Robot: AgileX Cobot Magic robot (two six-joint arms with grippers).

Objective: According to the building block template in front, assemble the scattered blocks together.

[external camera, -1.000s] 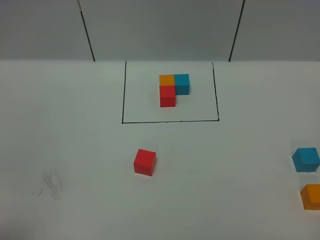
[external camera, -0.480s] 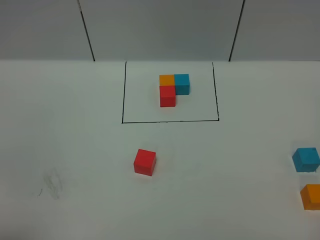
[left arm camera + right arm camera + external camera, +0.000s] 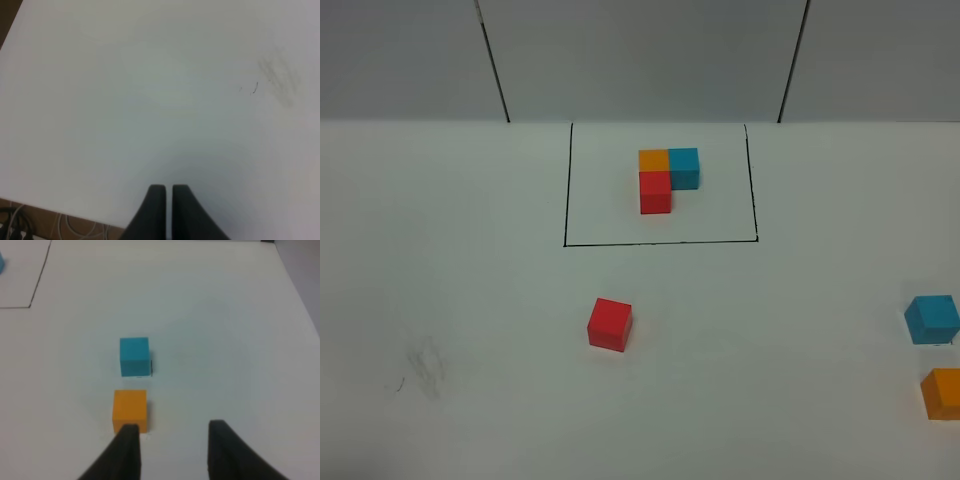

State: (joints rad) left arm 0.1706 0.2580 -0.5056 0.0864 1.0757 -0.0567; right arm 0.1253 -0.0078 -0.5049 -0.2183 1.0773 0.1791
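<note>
The template (image 3: 664, 176) is an L of orange, blue and red cubes inside a black drawn rectangle at the table's back middle. A loose red cube (image 3: 610, 324) sits in front of it. A loose blue cube (image 3: 932, 319) and a loose orange cube (image 3: 943, 393) sit at the right edge; both show in the right wrist view, blue (image 3: 134, 356) and orange (image 3: 130, 410). My right gripper (image 3: 172, 432) is open and empty, its fingers high above the table. My left gripper (image 3: 165, 192) is shut and empty over bare table. Neither gripper shows in the exterior view.
A grey smudge (image 3: 423, 368) marks the white table at the front left, also in the left wrist view (image 3: 280, 80). The table's edge with cables below shows in the left wrist view (image 3: 50, 217). A grey panelled wall (image 3: 640, 60) stands behind the table.
</note>
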